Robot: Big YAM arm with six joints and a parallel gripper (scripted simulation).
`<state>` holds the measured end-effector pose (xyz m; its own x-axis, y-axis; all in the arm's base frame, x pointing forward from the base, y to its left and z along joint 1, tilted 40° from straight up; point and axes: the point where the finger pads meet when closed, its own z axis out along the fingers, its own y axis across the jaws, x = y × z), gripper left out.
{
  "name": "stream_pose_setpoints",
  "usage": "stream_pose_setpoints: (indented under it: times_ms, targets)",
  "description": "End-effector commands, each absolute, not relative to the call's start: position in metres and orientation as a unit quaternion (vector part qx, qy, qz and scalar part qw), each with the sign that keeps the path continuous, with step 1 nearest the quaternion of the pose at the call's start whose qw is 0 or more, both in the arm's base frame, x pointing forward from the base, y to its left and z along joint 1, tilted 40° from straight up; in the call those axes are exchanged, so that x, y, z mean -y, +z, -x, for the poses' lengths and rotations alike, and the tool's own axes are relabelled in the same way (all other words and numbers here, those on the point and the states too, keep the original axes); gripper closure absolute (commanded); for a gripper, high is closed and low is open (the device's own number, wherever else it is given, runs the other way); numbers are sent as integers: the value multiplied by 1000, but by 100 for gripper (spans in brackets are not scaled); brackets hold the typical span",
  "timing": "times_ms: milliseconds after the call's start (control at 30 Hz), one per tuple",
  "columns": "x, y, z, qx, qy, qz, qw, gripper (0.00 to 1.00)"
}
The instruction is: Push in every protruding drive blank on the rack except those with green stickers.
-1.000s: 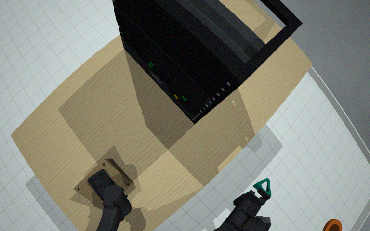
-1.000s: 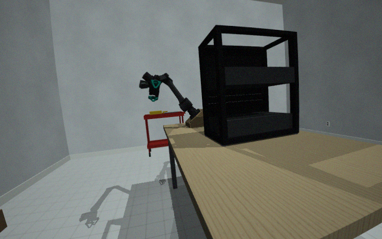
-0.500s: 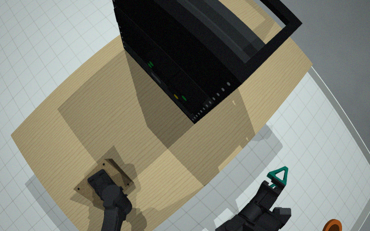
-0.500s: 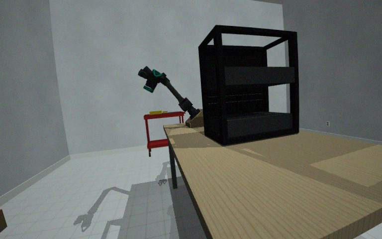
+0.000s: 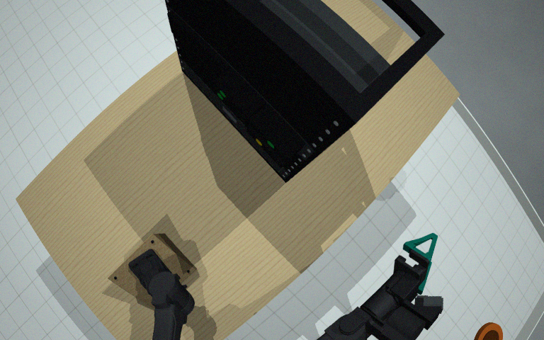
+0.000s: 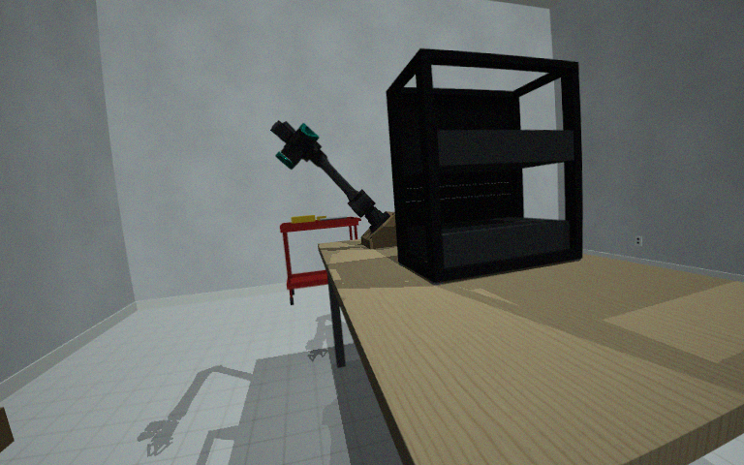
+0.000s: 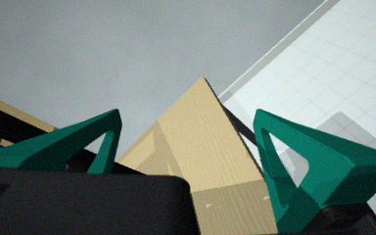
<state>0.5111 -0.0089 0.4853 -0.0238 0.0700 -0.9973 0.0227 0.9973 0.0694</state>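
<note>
The black open-frame rack (image 5: 280, 76) stands at the far side of the wooden table (image 5: 192, 192), its front facing the arm's base (image 5: 154, 268). On that front I see two green stickers (image 5: 220, 95) (image 5: 270, 144), a yellow dot (image 5: 258, 141) and a greyish blank face (image 5: 231, 116) between them. How far each blank sticks out is too dark to tell. My gripper (image 5: 421, 248) is open and empty. It is raised high in the air beyond the table's side edge, far from the rack. In the side view it (image 6: 295, 145) points away from the rack (image 6: 482, 164). The wrist view shows both green fingers spread over a table corner (image 7: 206, 142).
A red cart (image 6: 318, 246) with a yellow item on top stands on the floor behind the arm's base. An orange round object (image 5: 489, 331) lies on the floor at the lower right. The rack sits near the table's far edge.
</note>
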Motion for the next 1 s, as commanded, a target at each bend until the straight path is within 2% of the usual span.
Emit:
stream_pose_setpoints:
  times_ms: [0,600,733,967]
  targets:
    - [2,516,-521,-694,5,-8,720,0]
    - [-2,509,-524,-695,-2,6,719,0]
    - [-8,485,-523,-708,6,4,707,0]
    - [-16,486,-501,-698,24,-10,716,0]
